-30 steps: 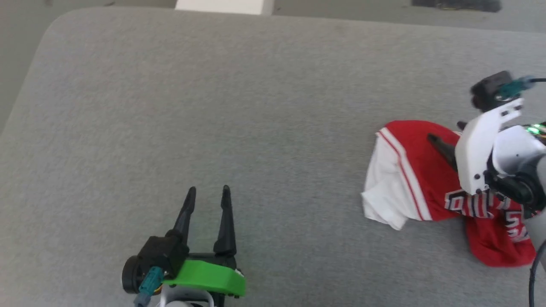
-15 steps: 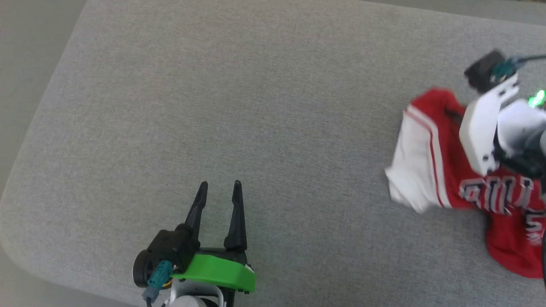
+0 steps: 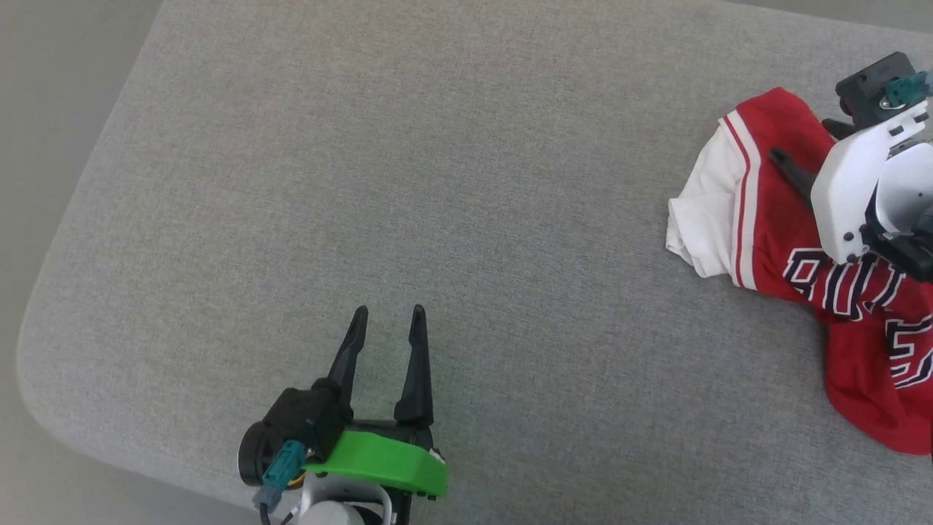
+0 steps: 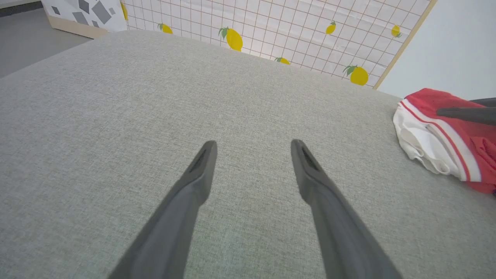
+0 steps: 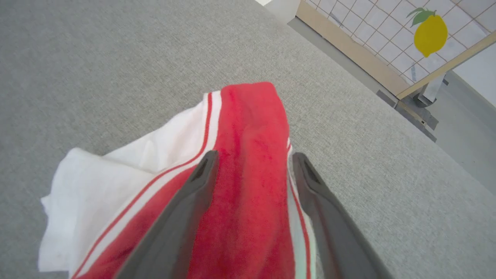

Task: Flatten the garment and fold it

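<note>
Two grippers work over a grey cloth-covered surface (image 3: pixel 452 182). In the head view the left gripper (image 3: pixel 387 312) sits at the lower middle-left of the frame, its green-backed wrist near the bottom edge and its fingers pointing up the frame. Its two dark fingers stand well apart with only bare grey cloth between them; it has hold of nothing.

The garment (image 3: pixel 765 219) lies crumpled at the right edge of that view, well apart from the left gripper. A white sleeve with red stripes is bunched at its left, the red body runs to the lower right, and dark white-outlined lettering shows across the lower part.

The right gripper (image 5: pixel 254 155) is at the upper right of the head view, over the garment's upper end. In the right wrist view its fingers are spread wide, one on either side of a raised ridge of red fabric. They do not pinch the ridge; whether they touch the cloth cannot be told.

In the left wrist view a lemon-print grid screen (image 4: pixel 271 31) stands beyond the surface's far edge.
</note>
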### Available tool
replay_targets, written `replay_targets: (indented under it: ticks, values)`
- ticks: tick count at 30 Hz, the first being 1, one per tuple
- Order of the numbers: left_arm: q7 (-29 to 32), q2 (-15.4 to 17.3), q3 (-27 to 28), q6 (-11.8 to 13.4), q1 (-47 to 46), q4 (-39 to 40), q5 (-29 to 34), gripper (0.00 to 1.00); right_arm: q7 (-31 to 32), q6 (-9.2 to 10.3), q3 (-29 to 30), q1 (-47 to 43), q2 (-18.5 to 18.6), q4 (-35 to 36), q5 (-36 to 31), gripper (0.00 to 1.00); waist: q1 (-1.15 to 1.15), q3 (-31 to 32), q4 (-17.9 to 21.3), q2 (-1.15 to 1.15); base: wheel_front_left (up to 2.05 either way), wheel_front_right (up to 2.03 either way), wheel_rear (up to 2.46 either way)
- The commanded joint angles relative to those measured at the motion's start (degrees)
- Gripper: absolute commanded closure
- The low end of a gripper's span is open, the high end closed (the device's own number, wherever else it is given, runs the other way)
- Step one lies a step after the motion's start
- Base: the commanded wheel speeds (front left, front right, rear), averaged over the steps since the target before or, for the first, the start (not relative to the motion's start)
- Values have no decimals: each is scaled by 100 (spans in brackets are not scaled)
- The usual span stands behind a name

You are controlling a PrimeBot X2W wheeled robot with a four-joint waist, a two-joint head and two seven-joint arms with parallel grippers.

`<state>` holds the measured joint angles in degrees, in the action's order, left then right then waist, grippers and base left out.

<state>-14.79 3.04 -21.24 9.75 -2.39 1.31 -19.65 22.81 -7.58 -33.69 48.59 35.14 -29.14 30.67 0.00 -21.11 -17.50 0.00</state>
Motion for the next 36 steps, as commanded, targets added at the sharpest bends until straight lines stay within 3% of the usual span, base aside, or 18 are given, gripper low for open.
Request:
replay_targets:
  ticks: [1,9,17,22,29,36]
  values:
    - [-21,-16,25,53,-90,-16,25,0,-108,9,31,20,-32,-49,-23,0,0,62,81,0,0,0,0]
    - [-21,-16,342,-24,16,-39,303,0,-832,9,787,-197,-177,122,-57,0,0,608,558,0,0,0,0]
    - [-21,53,762,-187,468,47,514,0,-1642,9,2320,-2156,-405,1444,-689,0,0,1140,1181,0,0,0,0]
    - [-21,61,901,-266,800,119,571,0,-1871,9,3646,-3883,-1237,2484,-1396,0,0,1246,1499,0,0,0,0]
    - [-21,47,993,-305,1082,98,643,0,-2102,9,4824,-5770,-2996,3581,-2224,0,0,1381,1801,0,0,0,0]
    - [283,262,740,-595,389,86,871,0,-2137,9,5135,-6046,-3221,3914,-2193,0,0,1302,1936,0,0,0,0]
